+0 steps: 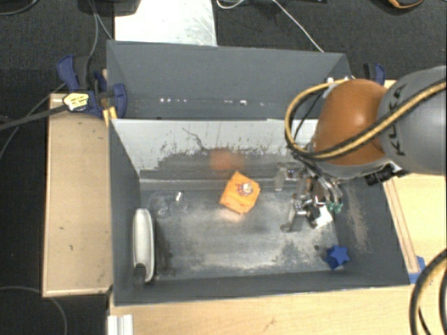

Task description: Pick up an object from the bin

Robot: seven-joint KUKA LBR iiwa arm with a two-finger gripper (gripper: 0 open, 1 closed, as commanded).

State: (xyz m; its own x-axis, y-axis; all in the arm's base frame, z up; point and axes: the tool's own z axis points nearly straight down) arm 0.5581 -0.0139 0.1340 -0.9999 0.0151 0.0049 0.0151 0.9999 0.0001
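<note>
bin (126, 208) grey | block (239, 192) orange | small piece (337, 257) blue | oblong thing (142, 243) white

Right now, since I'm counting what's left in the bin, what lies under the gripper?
Around the gripper only scuffed bin floor shows; the orange box and the blue piece lie clear of it. The floor directly beneath it is covered by the arm.
</note>
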